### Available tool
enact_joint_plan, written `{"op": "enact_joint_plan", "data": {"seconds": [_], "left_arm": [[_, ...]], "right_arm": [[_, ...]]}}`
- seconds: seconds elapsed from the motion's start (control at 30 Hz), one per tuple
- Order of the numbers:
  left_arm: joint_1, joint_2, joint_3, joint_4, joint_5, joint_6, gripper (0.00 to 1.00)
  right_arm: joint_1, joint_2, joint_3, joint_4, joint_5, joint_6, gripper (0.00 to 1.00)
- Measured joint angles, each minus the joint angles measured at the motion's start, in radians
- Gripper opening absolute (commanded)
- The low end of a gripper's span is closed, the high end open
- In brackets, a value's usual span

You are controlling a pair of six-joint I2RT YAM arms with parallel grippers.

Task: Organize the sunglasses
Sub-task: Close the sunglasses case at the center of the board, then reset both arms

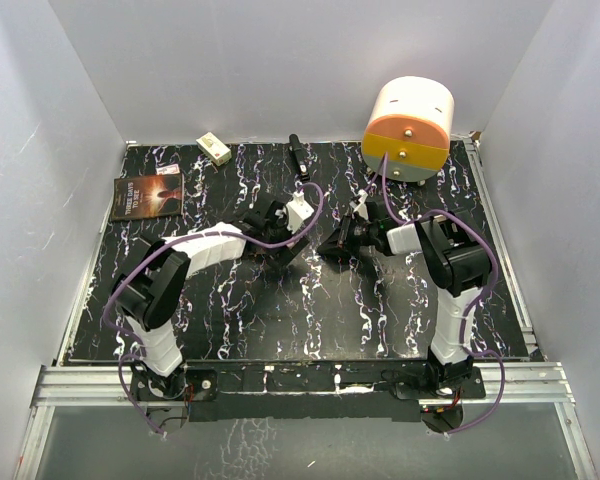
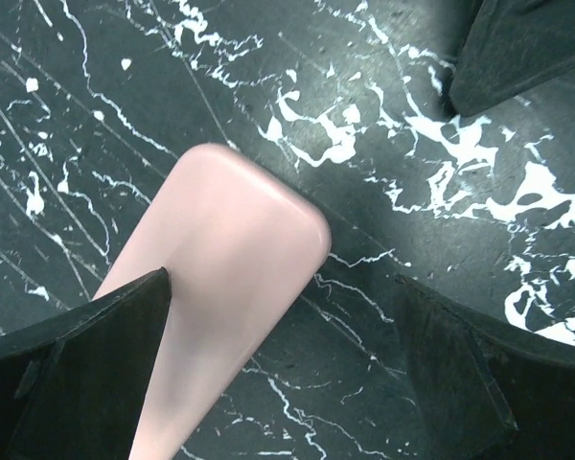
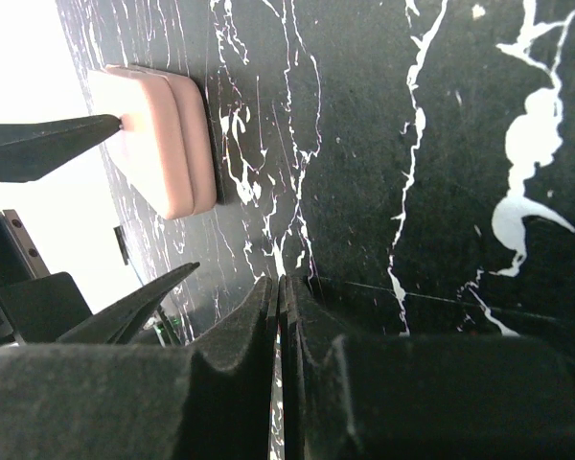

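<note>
- The sunglasses do not show in any view. My guess is that they sit inside the pink case [image 2: 232, 251], whose two halves meet at a closed seam, so I cannot tell which way they point.
- The case lies flat on the tabletop [image 1: 280, 320] between the two arms. In the left wrist view, its long axis runs out from under the camera, rounded end pointing forward.
- The left hand [image 2: 283, 283] is spread wide and is partly over the case. One finger [image 2: 86, 364] is over its top and the other stands apart over bare marble. With the case lying along the hand's reach, the fingers would close across its narrow width, likely the reason for this approach.
- The right hand [image 3: 280, 292] has its fingers pressed together with nothing visible between them. It sits low near the tabletop just beside the case, probably waiting or ready to steady it.
</note>
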Motion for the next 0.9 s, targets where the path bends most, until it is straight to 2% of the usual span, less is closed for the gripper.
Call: {"op": "enact_joint_plan", "data": {"seconds": [0.4, 0.53, 0.57, 0.63, 0.67, 0.8, 0.9], "left_arm": [[0.029, 0.003, -0.001, 0.045, 0.128, -0.032, 0.94], [0.028, -0.004, 0.031, -0.027, 0.131, -0.031, 0.97], [0.027, -0.008, 0.054, -0.065, 0.129, -0.028, 0.97], [0.027, -0.014, 0.130, -0.148, 0.110, -0.019, 0.97], [0.027, -0.017, 0.183, -0.187, 0.090, -0.013, 0.97], [0.032, -0.050, 0.405, -0.274, -0.025, 0.017, 0.97], [0.063, -0.164, 0.482, -0.304, -0.097, 0.015, 0.97]], "right_arm": [[0.000, -0.017, -0.023, -0.007, 0.005, -0.002, 0.08], [0.000, -0.035, -0.024, -0.036, 0.013, -0.014, 0.09], [0.000, -0.050, -0.024, -0.059, 0.024, -0.024, 0.15], [0.000, -0.093, -0.020, -0.127, 0.063, -0.059, 0.44], [0.000, -0.121, -0.010, -0.176, 0.091, -0.079, 0.52], [0.000, -0.260, 0.068, -0.361, 0.238, -0.172, 0.74], [0.000, -0.377, 0.145, -0.476, 0.341, -0.232, 0.86]]}}
